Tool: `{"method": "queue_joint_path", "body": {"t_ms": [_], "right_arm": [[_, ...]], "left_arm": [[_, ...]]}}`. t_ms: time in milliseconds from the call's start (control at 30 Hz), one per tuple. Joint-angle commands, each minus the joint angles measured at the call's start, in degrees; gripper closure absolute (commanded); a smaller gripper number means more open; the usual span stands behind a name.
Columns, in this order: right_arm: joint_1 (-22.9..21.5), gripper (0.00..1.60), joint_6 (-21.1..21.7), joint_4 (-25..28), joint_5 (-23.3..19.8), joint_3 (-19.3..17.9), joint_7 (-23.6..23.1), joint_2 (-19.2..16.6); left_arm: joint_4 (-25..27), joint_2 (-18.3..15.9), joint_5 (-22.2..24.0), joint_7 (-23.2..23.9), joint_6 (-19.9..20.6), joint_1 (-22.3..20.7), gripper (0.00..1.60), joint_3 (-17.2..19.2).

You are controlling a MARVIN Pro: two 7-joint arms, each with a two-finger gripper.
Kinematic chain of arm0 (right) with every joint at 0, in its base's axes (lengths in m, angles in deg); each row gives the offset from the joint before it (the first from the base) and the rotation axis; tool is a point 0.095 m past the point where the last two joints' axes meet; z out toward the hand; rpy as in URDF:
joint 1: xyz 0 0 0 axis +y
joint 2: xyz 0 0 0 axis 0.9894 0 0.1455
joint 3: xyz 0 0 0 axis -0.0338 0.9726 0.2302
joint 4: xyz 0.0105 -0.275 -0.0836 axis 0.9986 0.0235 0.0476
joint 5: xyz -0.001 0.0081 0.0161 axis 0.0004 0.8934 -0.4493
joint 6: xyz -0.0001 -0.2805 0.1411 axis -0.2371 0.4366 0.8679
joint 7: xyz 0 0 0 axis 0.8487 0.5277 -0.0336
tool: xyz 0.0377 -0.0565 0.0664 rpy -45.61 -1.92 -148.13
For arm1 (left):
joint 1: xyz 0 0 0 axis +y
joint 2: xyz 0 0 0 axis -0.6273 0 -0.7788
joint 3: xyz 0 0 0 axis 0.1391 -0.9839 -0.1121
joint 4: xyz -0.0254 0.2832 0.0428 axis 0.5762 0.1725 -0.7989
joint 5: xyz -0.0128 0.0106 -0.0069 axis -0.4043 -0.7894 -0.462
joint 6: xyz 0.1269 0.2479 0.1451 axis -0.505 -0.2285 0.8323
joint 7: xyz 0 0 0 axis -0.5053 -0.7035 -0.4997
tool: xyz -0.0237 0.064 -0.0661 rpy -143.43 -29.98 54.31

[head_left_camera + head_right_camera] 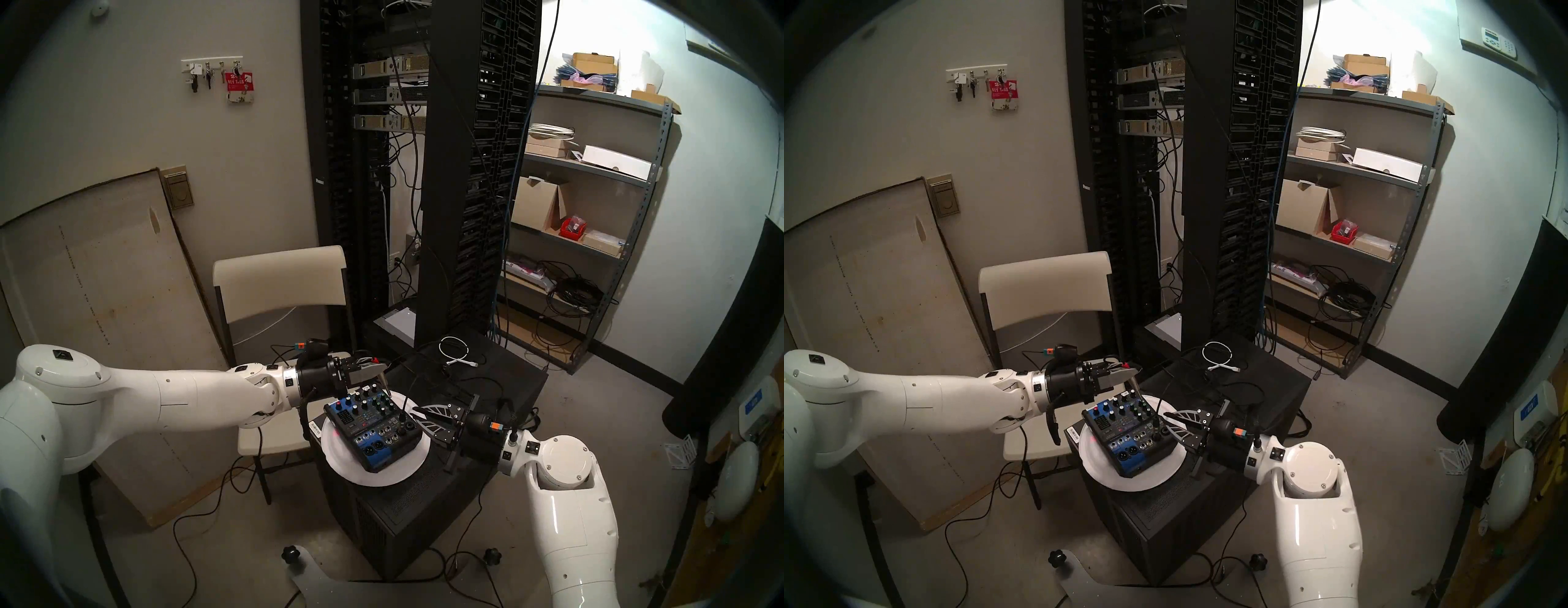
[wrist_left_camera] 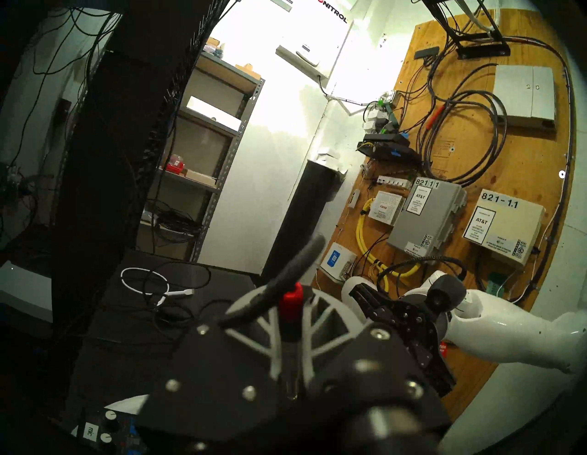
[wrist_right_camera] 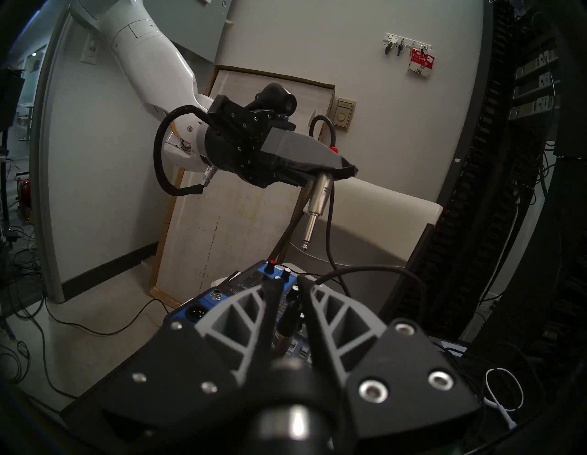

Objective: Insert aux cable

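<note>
The left end effector point(image 3: 333, 168) is closed on the aux cable's plug point(image 3: 314, 203), gripping it near the top of its barrel, just below the red band point(image 3: 332, 148). The plug hangs from the closed fingers, tilted slightly, with its silver jack tip point(image 3: 307, 236) pointing down in the air above the far side of the audio mixer point(image 1: 373, 429), clear of the panel and touching nothing. From the plug's top the thin black cable loops up and over behind the fingers and then drops toward the mixer; in the left wrist view the red band point(image 2: 290, 302) shows between the two closed fingers.

The mixer, a small black and blue unit with rows of knobs and sockets, sits tilted on a round white plate point(image 1: 339, 460), and the plate rests on a black case serving as the worktop point(image 1: 445, 488). A second black cable point(image 1: 404, 407), its plug without any red, is already plugged into a socket on the mixer's right side and stands upright there.

The right end effector point(image 1: 418, 418) hovers just beside the mixer's right edge, level with that seated plug. Its fingers are partly open with a narrow gap at the tips, and they hold nothing; in the right wrist view the seated plug point(image 3: 290, 321) appears in the gap beyond them.

A white coiled cable point(image 1: 456, 352) lies on a farther black case, well apart from the mixer. A beige folding chair point(image 1: 280, 280) stands behind the left arm.
</note>
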Motion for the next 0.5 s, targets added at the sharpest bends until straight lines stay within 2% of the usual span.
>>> {"method": "queue_joint_path", "body": {"t_ms": [0, 100, 467], "right_arm": [[-0.73, 0.87, -0.18, 0.79, -0.46, 0.11, -0.02, 0.26], [-0.76, 0.87, -0.15, 0.73, -0.54, 0.06, -0.08, 0.25], [-0.70, 0.87, 0.21, 0.65, -0.09, -0.11, 0.41, 0.36]], "left_arm": [[0.37, 1.10, -3.59, -2.06, -4.16, -0.73, 1.60, -0.68], [0.91, 1.08, -3.89, -3.29, -4.71, -0.49, 1.60, -0.61], [0.68, 2.04, -9.80, -9.10, -8.25, -1.00, 1.60, -2.21]]}}
